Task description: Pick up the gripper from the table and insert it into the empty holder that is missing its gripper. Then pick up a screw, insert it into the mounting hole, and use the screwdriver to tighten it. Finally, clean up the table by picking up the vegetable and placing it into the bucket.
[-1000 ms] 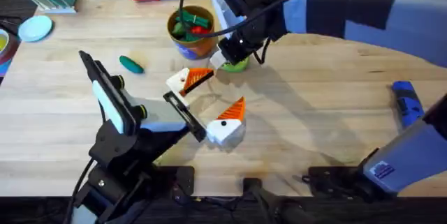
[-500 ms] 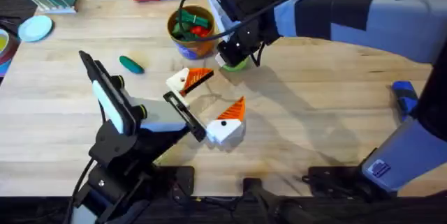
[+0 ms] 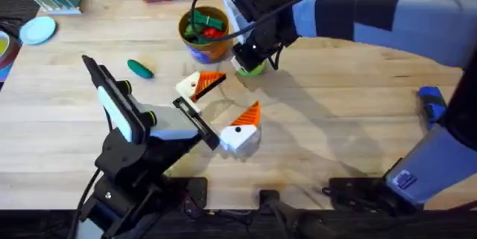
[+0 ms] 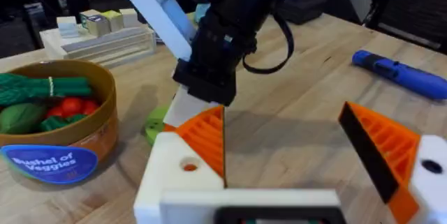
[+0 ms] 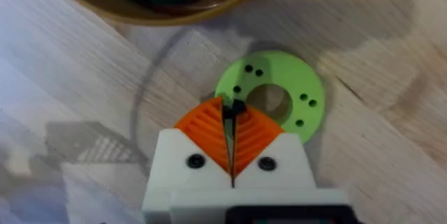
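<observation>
Right claw (image 5: 230, 118) clenched over the green ring disc (image 5: 293, 91), just beside the bucket (image 3: 203, 30) near the worktop's far edge; a dark sliver (image 5: 228, 105), possibly the screw, is pinched; lift vertically, maintaining pinch; left claw (image 3: 223, 103) released.

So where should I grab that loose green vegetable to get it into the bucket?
Grip the vegetable across its narrow middle, coming straight down from above. It lies flat on the table, an oblong slanted between the far-left and near-right ends, with open wood all round, so set the fingers across that long axis. The bucket sits to its right.
</observation>
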Tool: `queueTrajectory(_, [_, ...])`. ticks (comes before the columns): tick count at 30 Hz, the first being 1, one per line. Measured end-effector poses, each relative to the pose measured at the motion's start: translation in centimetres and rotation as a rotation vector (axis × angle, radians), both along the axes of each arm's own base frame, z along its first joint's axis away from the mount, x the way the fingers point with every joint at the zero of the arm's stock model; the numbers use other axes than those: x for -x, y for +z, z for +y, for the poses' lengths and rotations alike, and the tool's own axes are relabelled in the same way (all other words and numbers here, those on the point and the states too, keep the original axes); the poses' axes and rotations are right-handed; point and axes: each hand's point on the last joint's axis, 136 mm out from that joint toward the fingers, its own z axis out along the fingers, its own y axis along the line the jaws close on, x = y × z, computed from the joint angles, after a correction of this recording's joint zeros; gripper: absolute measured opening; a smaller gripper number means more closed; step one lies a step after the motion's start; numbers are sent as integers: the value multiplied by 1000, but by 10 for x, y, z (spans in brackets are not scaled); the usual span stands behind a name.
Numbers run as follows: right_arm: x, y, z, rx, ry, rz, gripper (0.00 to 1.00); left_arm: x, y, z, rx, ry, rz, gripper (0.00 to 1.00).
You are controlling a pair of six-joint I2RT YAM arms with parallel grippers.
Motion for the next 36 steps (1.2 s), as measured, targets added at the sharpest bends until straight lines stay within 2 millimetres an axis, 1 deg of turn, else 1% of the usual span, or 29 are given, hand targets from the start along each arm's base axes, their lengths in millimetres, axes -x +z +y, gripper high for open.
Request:
queueTrajectory(2, [0,6,0,5,0,4,6,0,0,0,0,0,0,993])
queueTrajectory(5, [-5,20,2,5,-3,-3,6,0,0,0,0,0,0,992])
queueTrajectory(11, [-16,54,10,-21,-5,-38,6,0,0,0,0,0,0,993])
queueTrajectory(14, [-20,67,9,-30,-6,-53,6,0,0,0,0,0,0,991])
queueTrajectory(16, [-18,79,4,-34,-5,-64,6,0,0,0,0,0,0,993])
queueTrajectory(19, [-17,107,-7,-55,-8,-107,6,0,0,0,0,0,0,992])
queueTrajectory(24, [-15,168,-33,-80,-39,-235,6,0,0,0,0,0,0,994])
queueTrajectory(28, [1,207,-54,-76,-49,-313,6,0,0,0,0,0,0,993])
queueTrajectory(32, [22,233,-76,-66,-61,-353,6,0,0,0,0,0,0,993])
queueTrajectory(36, [44,245,-102,-29,-95,-349,6,0,0,0,0,0,0,993])
